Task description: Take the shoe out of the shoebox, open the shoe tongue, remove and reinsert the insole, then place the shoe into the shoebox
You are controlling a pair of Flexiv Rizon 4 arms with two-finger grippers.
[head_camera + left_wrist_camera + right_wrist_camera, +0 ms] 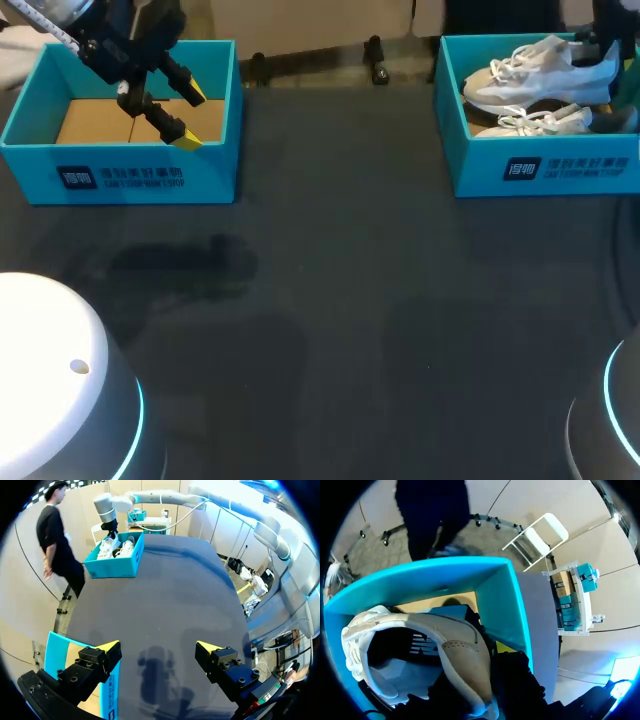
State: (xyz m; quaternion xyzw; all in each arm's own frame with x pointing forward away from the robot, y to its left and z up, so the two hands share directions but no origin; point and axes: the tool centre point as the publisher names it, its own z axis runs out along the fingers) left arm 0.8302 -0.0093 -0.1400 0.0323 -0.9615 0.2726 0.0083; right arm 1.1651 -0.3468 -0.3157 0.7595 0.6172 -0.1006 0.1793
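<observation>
Though grip unclear, right claw (502,670) beside shoe (462,655) in shoebox (505,595); left claw (159,647) spread.

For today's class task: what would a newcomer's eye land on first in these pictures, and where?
The white shoes in the teal shoebox at the table's far right stand out first. At far left, the left gripper hangs open, yellow tips bright, over a second teal shoebox that shows only its cardboard floor.
</observation>
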